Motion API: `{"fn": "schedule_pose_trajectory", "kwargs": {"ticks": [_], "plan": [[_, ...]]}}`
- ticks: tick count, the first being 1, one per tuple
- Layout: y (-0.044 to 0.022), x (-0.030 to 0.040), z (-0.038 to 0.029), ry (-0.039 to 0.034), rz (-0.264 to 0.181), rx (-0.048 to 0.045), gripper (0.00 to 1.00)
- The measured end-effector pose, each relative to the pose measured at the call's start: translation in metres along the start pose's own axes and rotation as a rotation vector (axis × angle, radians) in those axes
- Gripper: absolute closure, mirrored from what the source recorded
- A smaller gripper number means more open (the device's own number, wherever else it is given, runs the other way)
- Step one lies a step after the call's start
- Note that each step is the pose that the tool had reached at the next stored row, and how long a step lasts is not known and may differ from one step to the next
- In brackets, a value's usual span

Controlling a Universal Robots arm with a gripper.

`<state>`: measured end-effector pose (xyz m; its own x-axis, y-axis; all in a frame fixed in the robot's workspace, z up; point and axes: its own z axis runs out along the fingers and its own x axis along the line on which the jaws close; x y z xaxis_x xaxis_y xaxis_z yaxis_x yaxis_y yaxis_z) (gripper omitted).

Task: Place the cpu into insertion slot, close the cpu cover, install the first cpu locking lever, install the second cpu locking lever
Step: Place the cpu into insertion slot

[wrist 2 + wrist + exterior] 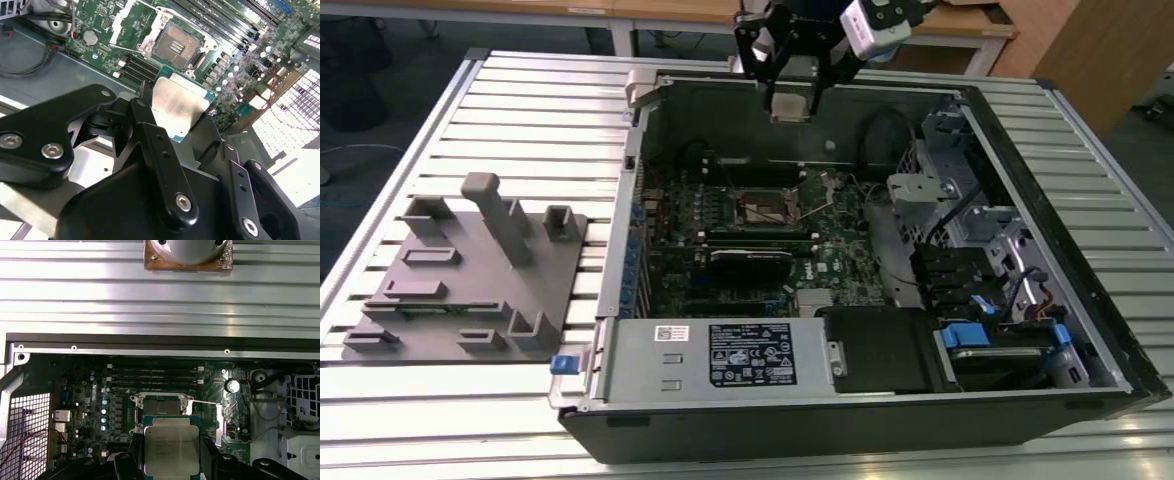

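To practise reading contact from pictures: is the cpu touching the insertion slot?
Apart. In the exterior view the gripper holds the cpu above the open case, well clear of the insertion slot on the board below.

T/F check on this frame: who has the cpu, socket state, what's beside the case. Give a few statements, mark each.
1. The gripper holds the cpu in its jaws. True.
2. The cpu is seated in the insertion slot. False: the slot is vacant, and the cpu is up in the jaws, apart from the board.
3. The insertion slot is covered over. False: its dark centre shows in both wrist views.
4. A grey fixture plate lies outside the computer case, on the exterior view's left. True.
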<state>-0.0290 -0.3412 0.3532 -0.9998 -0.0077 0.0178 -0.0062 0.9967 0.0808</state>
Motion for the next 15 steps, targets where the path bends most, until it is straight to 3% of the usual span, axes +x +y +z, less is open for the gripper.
{"fn": "schedule_pose_trajectory", "kwargs": {"ticks": [15], "plan": [[-0.0008,0.0023,0.0105,-0.0008,-0.021,0.0005,0.46]]}}
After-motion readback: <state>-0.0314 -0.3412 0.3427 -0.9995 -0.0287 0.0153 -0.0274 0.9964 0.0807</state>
